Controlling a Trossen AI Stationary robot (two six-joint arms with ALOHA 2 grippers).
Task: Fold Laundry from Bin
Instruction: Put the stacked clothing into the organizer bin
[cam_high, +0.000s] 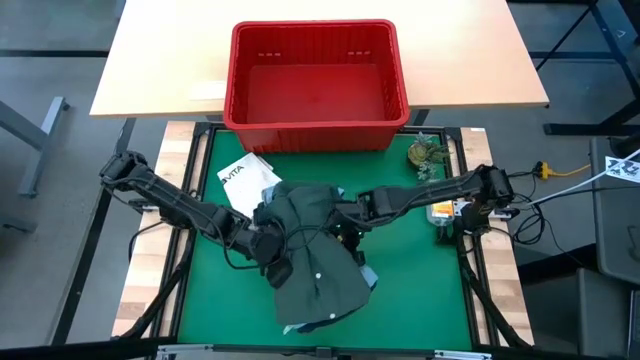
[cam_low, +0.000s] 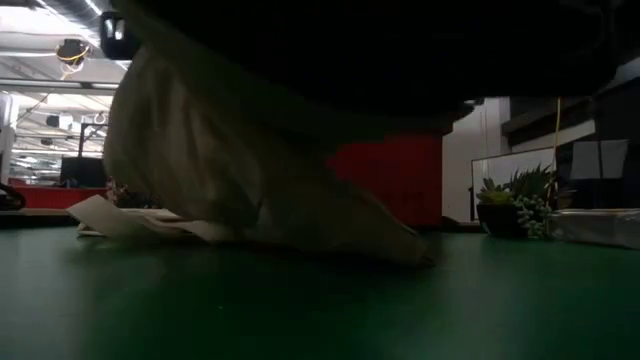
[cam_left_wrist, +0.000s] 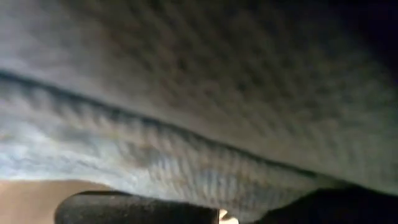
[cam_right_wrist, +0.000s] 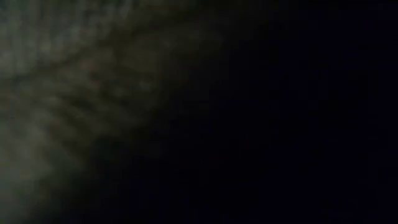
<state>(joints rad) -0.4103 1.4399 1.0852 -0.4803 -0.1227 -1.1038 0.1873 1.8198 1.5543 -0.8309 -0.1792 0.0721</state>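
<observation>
The left claw (cam_high: 272, 243) is pinching shut on the dark olive-green piece (cam_high: 318, 268), which is lying bunched on the green desk (cam_high: 420, 290) between both claws. The right claw (cam_high: 345, 212) is closed into the garment's far edge. The red bin (cam_high: 316, 85) is sitting beyond them, with no laundry showing inside it.

A green mat (cam_high: 420, 290) covers the work table, framed by a dark rail. In the middle of it lies an olive-green shirt (cam_high: 320, 265), bunched and partly lifted. A white paper leaflet (cam_high: 243, 182) lies flat at the shirt's far left, partly under it. A small potted plant (cam_high: 424, 153) stands at the far right corner. Beyond, on a pale wooden table (cam_high: 160, 60), sits the red bin (cam_high: 318, 85).
</observation>
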